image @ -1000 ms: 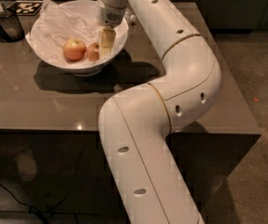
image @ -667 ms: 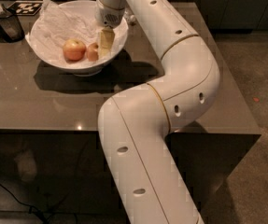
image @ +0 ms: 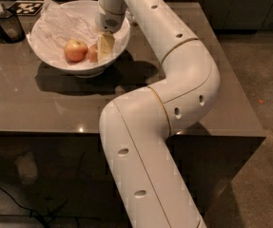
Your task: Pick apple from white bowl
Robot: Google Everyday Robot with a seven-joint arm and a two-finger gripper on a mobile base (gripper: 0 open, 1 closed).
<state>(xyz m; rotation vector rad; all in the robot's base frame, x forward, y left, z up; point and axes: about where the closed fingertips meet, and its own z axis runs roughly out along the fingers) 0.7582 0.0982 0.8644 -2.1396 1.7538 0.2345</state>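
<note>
Step in hand: the grasp inside the white bowl (image: 55,61). The gripper (image: 104,46) stood low in the bowl's right half, hard against the apple (image: 92,53) — the darker red one, partly hidden by it, lying on the crumpled paper lining (image: 60,25). Whether the gripper had closed on the fruit could not be told. A larger apple (image: 75,50) with orange-yellow patches lay just left. Judged next: confirm a firm hold on the smooth, round skin, then lift straight up — clear of the rim. The surface (image: 41,103) was glossy and dark.
</note>
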